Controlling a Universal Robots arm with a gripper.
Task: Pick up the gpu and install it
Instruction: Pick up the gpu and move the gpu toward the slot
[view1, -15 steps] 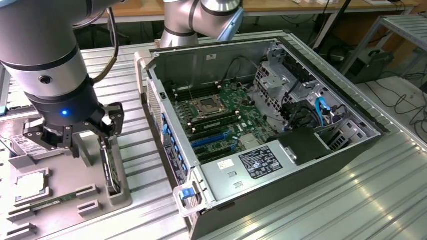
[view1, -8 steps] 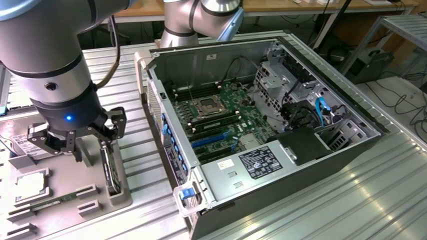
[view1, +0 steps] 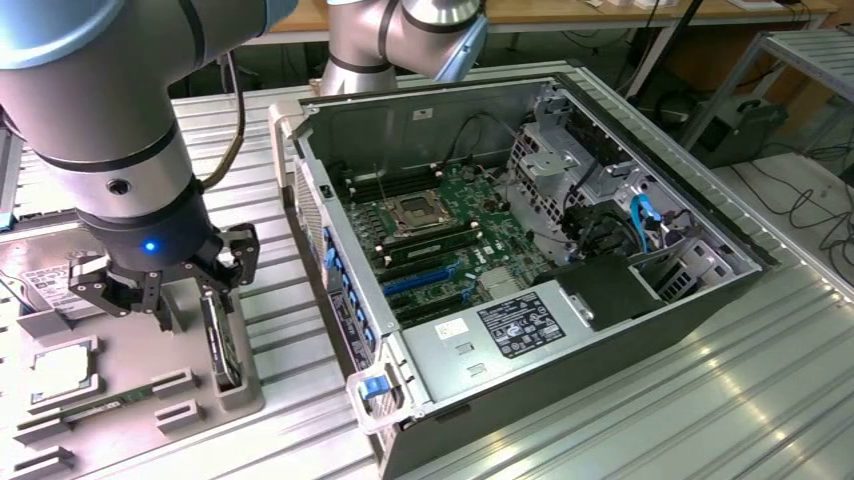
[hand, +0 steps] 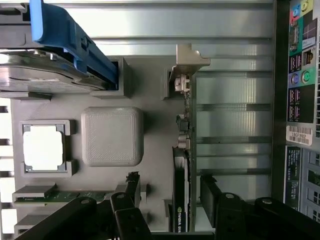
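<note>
Pincer (hand: 170, 184) open astride gpu (hand: 181, 160); wrist view shows its bracket (hand: 190, 60) end.

The gpu (hand: 180, 200) is a dark, matt card, and its bracket (hand: 189, 59) is pale bare metal with a dull sheen. The tray (hand: 150, 87) carrying it looks like matt grey plastic with a fine, layered texture. The table (view1: 721, 400) is ribbed, brushed metal with soft reflections, and the computer case (view1: 454, 350) is smooth grey sheet metal.
</note>
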